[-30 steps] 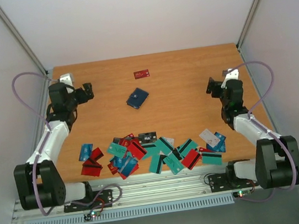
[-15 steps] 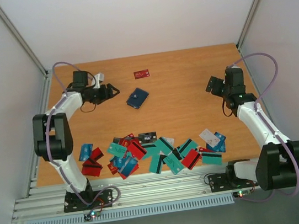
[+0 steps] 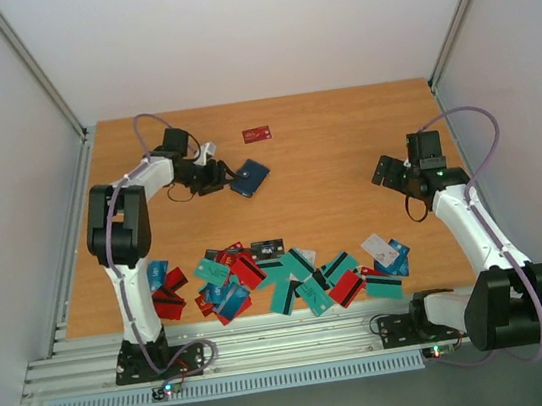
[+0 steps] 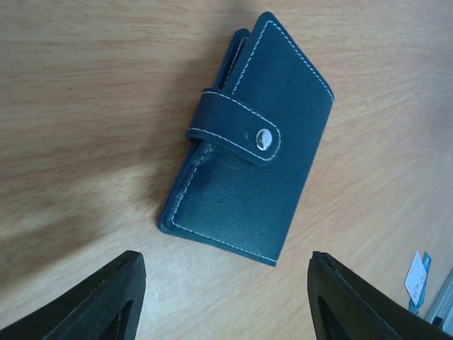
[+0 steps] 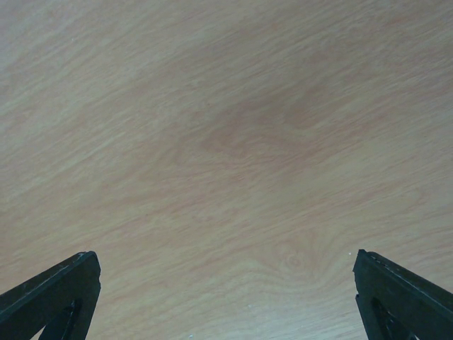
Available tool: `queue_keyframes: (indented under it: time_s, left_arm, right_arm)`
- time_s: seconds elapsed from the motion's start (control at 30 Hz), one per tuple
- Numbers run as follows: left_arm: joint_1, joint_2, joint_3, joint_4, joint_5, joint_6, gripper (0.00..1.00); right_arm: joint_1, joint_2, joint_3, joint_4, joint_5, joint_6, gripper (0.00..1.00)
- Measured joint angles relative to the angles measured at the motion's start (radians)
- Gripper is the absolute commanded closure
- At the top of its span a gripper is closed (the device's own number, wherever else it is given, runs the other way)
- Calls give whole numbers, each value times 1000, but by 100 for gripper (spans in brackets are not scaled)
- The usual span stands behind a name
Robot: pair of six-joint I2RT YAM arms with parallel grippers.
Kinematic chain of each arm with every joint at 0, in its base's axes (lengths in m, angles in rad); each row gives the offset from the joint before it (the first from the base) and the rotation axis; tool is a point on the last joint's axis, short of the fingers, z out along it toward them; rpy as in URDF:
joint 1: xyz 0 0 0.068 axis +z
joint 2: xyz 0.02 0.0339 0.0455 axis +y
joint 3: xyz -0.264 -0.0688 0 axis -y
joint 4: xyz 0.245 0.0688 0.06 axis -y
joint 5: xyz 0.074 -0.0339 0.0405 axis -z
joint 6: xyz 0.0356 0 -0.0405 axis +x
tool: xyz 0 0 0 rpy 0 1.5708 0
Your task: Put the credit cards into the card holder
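— Where is the card holder (image 4: 248, 142)?
— On the wooden tabletop (image 3: 342, 132), left of the middle and toward the far side. It lies flat, turned at a slant and folded shut.
— How does it look?
— Dark navy with a leather-like grain and pale stitching along the edges. A strap wraps over from one side and is fastened on the front with a small silver snap stud.
— And the left hand (image 3: 219, 181)?
— Just beside it, low over the wood and pointing at it. Its two black fingers stand apart. The holder lies ahead of the tips, in line with the gap, and neither finger touches it.
— The right hand (image 3: 385, 169)?
— Well apart, on the right side, with its fingers spread wide over bare wood and nothing between them.
— The credit cards (image 3: 281, 272)?
— Most lie in a loose overlapping row along the near edge: teal, red, blue, a couple white. One red card (image 3: 257, 134) lies alone beyond the holder
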Motion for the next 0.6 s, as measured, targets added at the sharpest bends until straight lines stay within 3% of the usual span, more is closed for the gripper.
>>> queue_keyframes:
  time_s: [0.6]
  left_arm:
    - [-48, 103, 92, -30, -61, -44, 53]
  right_arm:
    - [0, -5, 35, -74, -16, -19, 1]
